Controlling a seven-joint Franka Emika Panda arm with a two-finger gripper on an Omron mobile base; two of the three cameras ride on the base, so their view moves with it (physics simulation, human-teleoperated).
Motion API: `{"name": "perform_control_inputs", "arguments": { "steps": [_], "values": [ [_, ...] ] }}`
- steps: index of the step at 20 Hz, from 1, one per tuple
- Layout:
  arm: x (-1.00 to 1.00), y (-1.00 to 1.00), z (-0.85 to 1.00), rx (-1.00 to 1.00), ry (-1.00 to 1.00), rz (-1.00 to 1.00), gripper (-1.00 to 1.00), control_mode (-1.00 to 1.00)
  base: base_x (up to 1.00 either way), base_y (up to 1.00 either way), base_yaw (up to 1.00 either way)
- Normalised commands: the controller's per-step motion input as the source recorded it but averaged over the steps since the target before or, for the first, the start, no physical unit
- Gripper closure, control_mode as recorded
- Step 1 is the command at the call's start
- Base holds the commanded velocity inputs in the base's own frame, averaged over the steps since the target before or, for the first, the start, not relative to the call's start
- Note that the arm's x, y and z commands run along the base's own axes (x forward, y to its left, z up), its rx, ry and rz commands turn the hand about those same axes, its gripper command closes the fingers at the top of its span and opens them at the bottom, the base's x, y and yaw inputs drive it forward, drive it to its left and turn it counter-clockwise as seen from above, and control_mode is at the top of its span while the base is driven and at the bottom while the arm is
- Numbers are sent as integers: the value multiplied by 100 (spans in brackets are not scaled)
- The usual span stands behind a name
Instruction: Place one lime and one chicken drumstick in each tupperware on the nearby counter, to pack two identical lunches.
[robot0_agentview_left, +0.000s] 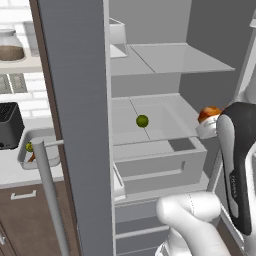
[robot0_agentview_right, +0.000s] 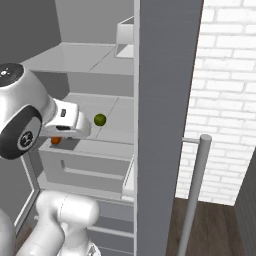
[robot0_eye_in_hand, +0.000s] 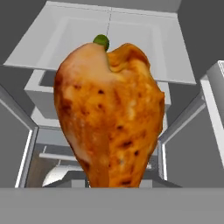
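The gripper (robot0_agentview_left: 209, 120) is clamped on 1 chicken drumstick (robot0_eye_in_hand: 111, 116), which rises straight up from its fingertips in front of the open fridge. 1 lime (robot0_agentview_left: 142, 120) rests on the fridge shelf (robot0_agentview_left: 165, 112) just beyond the drumstick.

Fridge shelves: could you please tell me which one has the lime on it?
The lower shelf, just above the drawer; the lime sits near its middle, while the upper shelf carries no lime.
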Motion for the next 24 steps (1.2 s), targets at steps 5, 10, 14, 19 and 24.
{"name": "perform_control_inputs", "arguments": {
  "steps": [5, 10, 14, 19, 24],
  "values": [
    [-55, 19, -10, -1, 7, -1, 100, -100, 0, 0, 0],
    [-3, 0, 0, 0, 0, 0, 100, -100, 0, 0, 0],
    [0, 0, 0, 0, 0, 0, 100, 100, -88, 0, 0],
    [0, 0, 0, 0, 0, 0, 100, 100, -100, 0, 0],
    [0, 0, 0, 0, 0, 0, 100, 100, -100, 5, 18]
  ]
}}
